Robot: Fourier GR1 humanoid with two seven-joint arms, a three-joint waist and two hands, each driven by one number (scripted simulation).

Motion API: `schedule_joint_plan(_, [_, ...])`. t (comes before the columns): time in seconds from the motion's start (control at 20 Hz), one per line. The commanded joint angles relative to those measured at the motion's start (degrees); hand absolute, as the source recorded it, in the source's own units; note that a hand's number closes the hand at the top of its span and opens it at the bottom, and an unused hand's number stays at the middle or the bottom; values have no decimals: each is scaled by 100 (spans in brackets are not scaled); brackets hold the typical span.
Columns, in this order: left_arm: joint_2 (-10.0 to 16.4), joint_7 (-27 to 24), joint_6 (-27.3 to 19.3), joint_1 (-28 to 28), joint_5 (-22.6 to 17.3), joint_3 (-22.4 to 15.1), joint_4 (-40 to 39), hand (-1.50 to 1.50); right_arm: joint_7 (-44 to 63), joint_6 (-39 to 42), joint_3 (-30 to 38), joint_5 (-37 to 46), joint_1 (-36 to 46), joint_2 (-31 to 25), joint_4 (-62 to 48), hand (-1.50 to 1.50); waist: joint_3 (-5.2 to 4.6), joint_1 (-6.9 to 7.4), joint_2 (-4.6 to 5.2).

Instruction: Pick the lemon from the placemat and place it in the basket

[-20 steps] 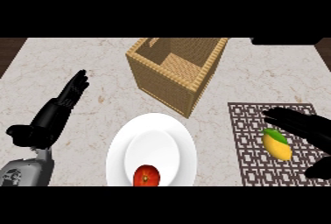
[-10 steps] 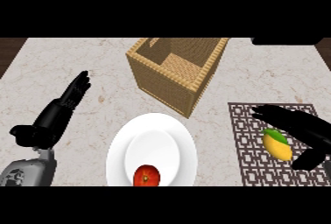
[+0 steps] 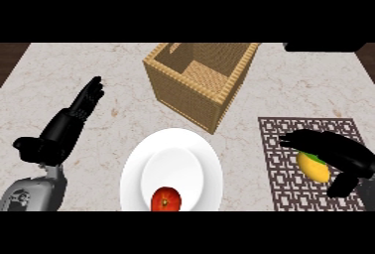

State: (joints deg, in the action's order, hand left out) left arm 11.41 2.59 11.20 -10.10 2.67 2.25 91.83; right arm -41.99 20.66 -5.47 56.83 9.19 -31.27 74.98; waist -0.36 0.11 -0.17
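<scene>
Head view, near edge first: a round red fruit (image 3: 167, 199) sits on the white round plate (image 3: 139, 163), low in the frame; not your concern. Just R of the plate, the dark lattice-pattern placemat (image 3: 275, 163) carries the yellow lemon (image 3: 315, 168). So the task's thing is on the mat, not lifted as far as you can see. The right hand (image 3: 333, 154) arches over it, fingers still nearly straight over the lemon's far side w/ the thumb low on the near side. It looks still open, about to grasp, but you can't confirm contact, since the hand covers much of the fruit.

The left hand (image 3: 70, 124) rests at the view's left, fingers straight and released, holding nothing.

Farther back, the square woven wicker basket (image 3: 192, 94) stands on the pale marble counter (image 3: 110, 64), well apart from the mat. Its near wall hides part of its floor.

Progress: early. A reach at most is done; grasp, lift, carry to the basket & release are all left.

A dark object (image 3: 322, 46) at top R is cut off; can't tell what it is.
</scene>
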Motion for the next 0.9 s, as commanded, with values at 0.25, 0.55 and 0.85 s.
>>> schedule_joint_plan(0.25, [-75,-176,18,-235,212,0,-470,0,-571,-365,-153,404,36,-131,-489,150,36,-24,21])
schedule_joint_plan(0.55, [-187,-289,-68,59,346,-113,-138,0,-739,-1188,-373,776,58,15,-367,150,38,-2,20])
schedule_joint_plan(0.85, [-177,-1,-7,32,155,-12,-36,0,1514,-780,-498,989,-49,1494,384,150,20,-54,-46])
